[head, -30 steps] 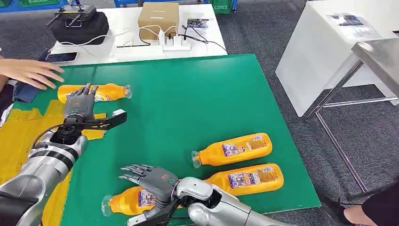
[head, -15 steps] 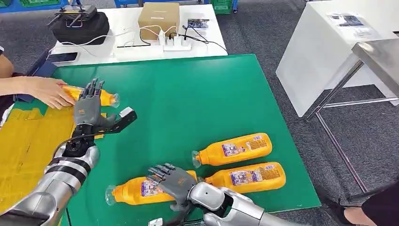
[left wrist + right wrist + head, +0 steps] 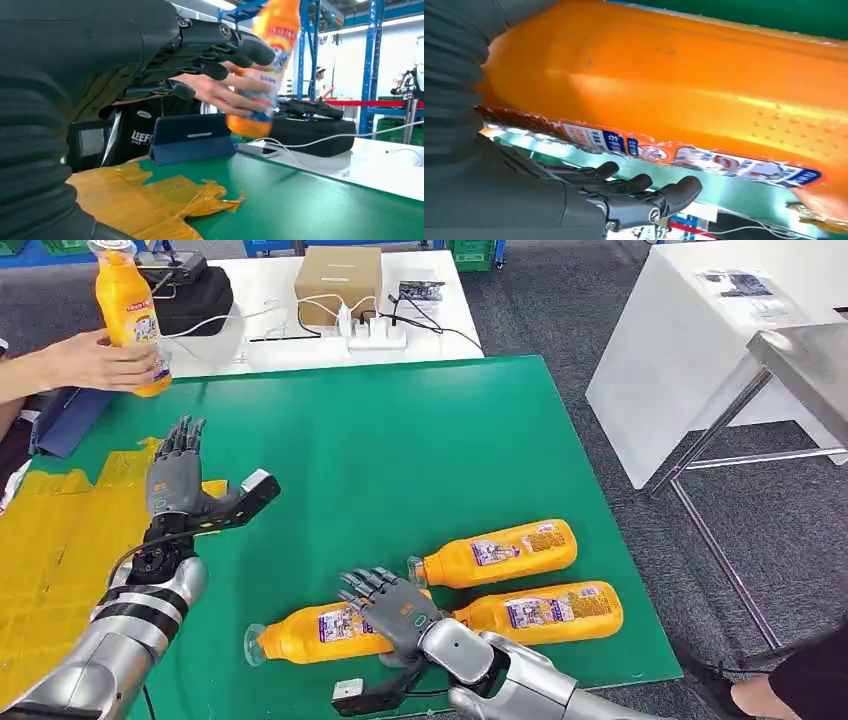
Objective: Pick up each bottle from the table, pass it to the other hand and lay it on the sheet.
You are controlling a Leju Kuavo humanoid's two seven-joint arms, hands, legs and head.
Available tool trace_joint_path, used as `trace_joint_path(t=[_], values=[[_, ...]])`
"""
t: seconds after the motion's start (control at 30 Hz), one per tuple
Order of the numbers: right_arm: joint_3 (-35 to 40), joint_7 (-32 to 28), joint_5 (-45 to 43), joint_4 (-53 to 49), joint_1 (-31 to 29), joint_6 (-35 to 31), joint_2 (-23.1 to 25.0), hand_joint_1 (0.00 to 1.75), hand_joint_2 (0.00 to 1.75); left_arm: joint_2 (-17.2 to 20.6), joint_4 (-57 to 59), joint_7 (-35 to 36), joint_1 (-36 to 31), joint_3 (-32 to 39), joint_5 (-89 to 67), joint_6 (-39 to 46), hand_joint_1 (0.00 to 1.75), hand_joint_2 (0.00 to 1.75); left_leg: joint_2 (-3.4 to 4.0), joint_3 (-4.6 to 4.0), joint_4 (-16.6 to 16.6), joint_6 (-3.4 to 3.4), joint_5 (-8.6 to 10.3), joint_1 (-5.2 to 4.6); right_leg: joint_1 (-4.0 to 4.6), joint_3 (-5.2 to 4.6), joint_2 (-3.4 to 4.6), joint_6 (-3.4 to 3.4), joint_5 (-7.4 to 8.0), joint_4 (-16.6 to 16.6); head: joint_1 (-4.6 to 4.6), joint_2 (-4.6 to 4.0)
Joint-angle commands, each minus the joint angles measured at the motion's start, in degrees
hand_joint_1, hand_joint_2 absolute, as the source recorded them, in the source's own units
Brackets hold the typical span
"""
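The left robot hand (image 3: 178,475) is raised on its silver arm, fingers straight and pointing away from the body, thumb stretched out to the side, holding nothing. The right robot hand (image 3: 395,605) reaches in low from the lower edge of the head view, palm down, its dark fingers (image 3: 644,197) extended and slightly spread, holding nothing.

Dark grey carpet (image 3: 560,330) is covering the floor around a green-topped work table (image 3: 400,430). A white table (image 3: 250,330) is standing behind it, carrying a brown cardboard box (image 3: 337,278), a white power strip (image 3: 375,332) and a black padded case (image 3: 170,295). A white cabinet (image 3: 690,350) and a steel-legged bench (image 3: 800,360) are standing to the right. Blue metal racking (image 3: 375,65) is rising behind, under what are probably bright ceiling lights.
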Motion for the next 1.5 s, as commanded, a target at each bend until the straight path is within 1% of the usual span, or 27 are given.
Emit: trace_joint_path(t=[0.03, 0.07, 0.1, 0.13, 0.17, 0.2, 0.23, 0.27, 0.33, 0.4, 0.43, 0.47, 0.5, 0.53, 0.6, 0.73, 0.87, 0.97, 1.0, 1.13, 1.2, 1.23, 1.3, 1.37, 1.4, 1.47, 1.5], values=[[-0.4, 0.6, 0.6, 1.6, 0.3, 0.5, -0.7, 0.00, 1.75, -1.1, 0.9, 0.1, -1.3, 1.7, -0.1, -0.5, 0.00, 1.75, -0.04, 0.14, 0.0, 0.01, -0.05, 0.03, 0.04, 0.17, -0.03, -0.10, -0.07, 0.0, 0.00, 0.00], [-1.4, 1.0, 2.1, 2.1, 0.6, 0.9, -0.3, 0.00, 1.75, -1.2, 0.6, 0.1, -1.1, 1.9, -0.2, -0.5, 0.00, 1.75, -0.03, 0.29, 0.0, 0.01, -0.13, 0.04, 0.07, 0.33, -0.02, -0.15, -0.14, 0.0, 0.00, 0.00], [-2.0, 1.1, 2.5, 3.0, 0.7, 1.1, 0.2, 0.00, 1.75, -1.4, 0.5, -0.3, -1.1, 2.0, -0.2, -0.5, 0.00, 1.75, -0.04, 0.18, 0.0, 0.02, -0.07, 0.03, 0.05, 0.21, -0.03, -0.11, -0.08, 0.0, 0.00, 0.00], [-3.3, 0.8, 1.9, 4.0, 1.0, 1.3, 0.9, 0.12, 1.75, -1.6, 0.4, -0.5, -1.1, 2.0, -0.1, -0.4, 0.00, 1.75, -0.04, 0.16, 0.0, 0.02, -0.06, 0.03, 0.04, 0.19, -0.03, -0.10, -0.07, 0.0, 0.00, 0.00], [-4.6, 0.3, 0.8, 5.3, 1.0, 1.4, 1.7, 0.82, 1.75, -1.9, 0.5, -0.8, -1.2, 1.8, -0.1, -0.4, 0.00, 1.75, -0.05, 0.22, 0.0, 0.02, -0.08, 0.03, 0.05, 0.26, -0.04, -0.12, -0.10, 0.0, 0.00, 0.00], [-5.9, -0.5, -0.8, 7.2, 0.7, 1.7, 2.5, 1.69, 1.75, -2.4, 0.5, -1.5, -1.5, 1.6, 0.4, -0.3, 0.00, 1.75, -0.03, 0.19, 0.0, 0.02, -0.07, 0.04, 0.05, 0.22, -0.02, -0.10, -0.08, 0.0, 0.00, 0.00], [-6.8, -0.9, -1.5, 8.6, 0.4, 1.7, 2.9, 1.75, 1.75, -2.7, 0.5, -2.1, -1.6, 1.5, 0.8, -0.4, 0.00, 1.75, -0.06, 0.21, 0.0, 0.02, -0.08, 0.05, 0.06, 0.26, -0.05, -0.11, -0.09, 0.0, 0.00, 0.00], [-7.7, -1.8, -2.7, 9.7, 0.3, 1.6, 3.5, 1.73, 1.75, -2.9, 0.4, -2.4, -1.6, 1.3, 1.2, -0.4, 0.00, 1.75, -0.05, 0.32, 0.0, 0.03, -0.13, 0.06, 0.08, 0.38, -0.03, -0.16, -0.13, 0.0, -0.02, 0.00], [-9.8, -4.4, -6.5, 12.7, -0.2, 2.5, 4.5, 1.75, 1.75, -3.5, 0.1, -3.5, -2.0, 0.5, 1.8, 0.0, 0.00, 1.75, -0.04, 0.18, 0.0, 0.02, -0.02, 0.03, 0.05, 0.21, -0.05, -0.11, -0.04, 0.0, -0.02, 0.00], [-10.3, -4.9, -7.6, 14.6, -0.6, 2.4, 5.1, 1.75, 1.75, -3.7, -0.3, -3.9, -2.1, -0.1, 2.5, 0.0, 0.00, 1.75, -0.13, 0.23, 0.0, 0.03, -0.04, 0.06, 0.08, 0.29, -0.13, -0.15, -0.08, 0.0, 0.00, 0.00], [-12.1, -6.8, -10.7, 15.8, -0.4, 2.7, 5.9, 1.75, 1.75, -4.0, -1.0, -4.8, -2.0, -0.6, 3.4, 0.0, 0.00, 1.75, -0.11, 0.15, 0.0, 0.04, 0.02, 0.05, 0.07, 0.20, -0.11, -0.12, -0.03, 0.0, -0.02, 0.00], [-14.1, -10.4, -15.4, 16.3, -0.3, 4.4, 6.4, 1.75, 1.75, -4.1, -1.0, -5.4, -2.2, -1.0, 3.9, 0.1, 0.00, 1.75, -0.08, 0.20, 0.0, 0.07, 0.02, 0.04, 0.06, 0.25, -0.08, -0.12, -0.04, 0.0, 0.00, 0.00], [-16.0, -12.7, -19.5, 17.0, -0.3, 5.8, 6.7, 1.75, 1.75, -4.4, -0.8, -6.3, -2.6, -1.5, 4.6, 0.2, 0.00, 1.75, -0.08, 0.28, 0.0, 0.09, -0.02, 0.06, 0.08, 0.36, -0.07, -0.14, -0.06, 0.0, 0.00, 0.00], [-16.9, -13.2, -21.7, 17.7, -0.5, 5.2, 7.0, 1.75, 1.75, -4.6, -0.3, -6.1, -3.0, -2.2, 4.9, 0.6, 0.00, 1.75, -0.05, 0.19, 0.0, 0.07, 0.05, 0.05, 0.06, 0.22, -0.06, -0.09, 0.03, 0.0, -0.02, 0.00], [-19.4, -13.9, -25.7, 17.2, 0.2, 4.5, 7.9, 1.75, 1.75, -4.5, -0.5, -6.2, -2.9, -3.0, 5.6, 1.1, 0.00, 1.75, -0.12, 0.27, 0.0, 0.08, 0.04, 0.06, 0.08, 0.30, -0.12, -0.15, 0.04, 0.0, -0.02, 0.00], [-19.3, -13.9, -25.8, 17.0, 0.2, 4.5, 8.0, 1.75, 1.75, -4.5, -0.6, -6.2, -2.8, -3.1, 5.6, 1.1, 0.00, 1.75, 0.04, 0.60, 0.0, 0.02, 0.02, 0.08, 0.10, 0.49, 0.06, -0.28, 0.11, -0.1, 0.00, 0.00], [-23.4, -15.0, -33.0, 13.3, 3.0, 4.6, 8.7, 1.75, 1.75, -4.2, -3.3, -7.0, -1.7, -3.7, 8.4, 0.9, 0.00, 1.75, 0.13, 0.63, 0.0, -0.03, 0.03, 0.06, 0.12, 0.46, 0.15, -0.24, 0.15, -0.1, 0.00, 0.00], [-28.0, -16.5, -36.8, 7.9, 6.7, 1.2, 9.8, 1.75, 1.75, -4.6, -9.6, -10.7, 1.5, -2.4, 16.1, -1.9, 0.00, 1.75, 0.12, 0.68, -0.1, -0.05, 0.03, 0.09, 0.15, 0.51, 0.14, -0.23, 0.13, -0.1, 0.00, 0.00], [-28.0, -16.4, -36.7, 6.3, 7.4, 1.3, 9.8, 1.75, 1.75, -4.2, -11.1, -10.6, 2.3, -2.9, 16.4, -2.5, 0.00, 1.75, 0.10, 0.73, -0.1, -0.05, 0.01, 0.10, 0.17, 0.58, 0.12, -0.25, 0.09, -0.1, 0.00, 0.00], [-28.0, -16.4, -36.7, 6.3, 7.4, 1.3, 9.8, 1.75, 1.75, -4.2, -11.1, -10.6, 2.3, -2.9, 16.4, -2.5, 0.00, 1.75, 0.14, 0.69, 0.0, -0.03, -0.06, 0.07, 0.14, 0.58, 0.17, -0.27, 0.03, 0.0, -0.02, 0.00], [-32.2, -19.6, -39.9, 1.8, 10.2, -1.6, 11.4, 1.75, 1.75, -4.8, -15.9, -15.0, 4.9, 0.1, 26.9, -7.0, 0.00, 1.75, 0.16, 0.65, 0.0, -0.04, -0.08, 0.08, 0.14, 0.56, 0.20, -0.27, 0.02, 0.0, 0.00, 0.00], [-32.9, -19.6, -40.0, -0.5, 11.2, -1.7, 11.7, 1.75, 1.75, -4.7, -18.4, -15.5, 6.3, 0.6, 29.8, -8.6, 0.00, 1.75, 0.18, 0.52, 0.0, -0.05, -0.03, 0.08, 0.13, 0.42, 0.22, -0.23, 0.07, -0.1, 0.00, 0.00], [-34.7, -21.0, -40.4, -6.1, 13.6, -3.2, 12.7, 1.75, 1.75, -4.5, -24.3, -16.4, 9.7, 2.5, 38.1, -12.1, 0.00, 1.75, 0.21, 0.60, 0.0, -0.05, -0.14, 0.09, 0.15, 0.52, 0.25, -0.30, -0.02, 0.0, 0.00, 0.00], [-34.8, -23.9, -40.9, -9.3, 14.7, -4.3, 13.0, 1.75, 1.75, -4.5, -26.3, -17.2, 10.7, 4.0, 42.8, -13.8, 0.00, 1.75, 0.25, 0.49, 0.1, -0.05, -0.17, 0.05, 0.10, 0.42, 0.32, -0.27, -0.07, 0.1, 0.00, 0.00], [-34.7, -25.7, -40.7, -10.4, 15.2, -5.3, 13.1, 1.75, 1.75, -4.5, -26.5, -17.6, 10.8, 5.1, 45.2, -13.6, 0.00, 1.75, 0.22, 0.27, 0.0, -0.06, -0.09, 0.05, 0.09, 0.22, 0.35, -0.21, 0.03, 0.0, 0.00, 0.00], [-34.8, -28.4, -39.6, -12.8, 16.3, -9.1, 13.5, 1.75, 1.75, -5.2, -26.6, -18.9, 10.6, 8.9, 51.7, -12.3, 0.00, 1.75, 0.22, 0.30, 0.1, -0.05, -0.20, 0.06, 0.12, 0.23, 0.37, -0.27, -0.08, 0.1, 0.00, 0.00], [-34.7, -29.4, -40.0, -13.8, 16.7, -10.3, 13.5, 1.75, 1.75, -5.0, -26.5, -19.5, 10.4, 10.2, 55.3, -12.7, 0.00, 1.75, 0.16, 0.03, 0.0, -0.06, -0.06, 0.06, 0.11, -0.04, 0.30, -0.20, 0.04, 0.0, 0.00, 0.00]])
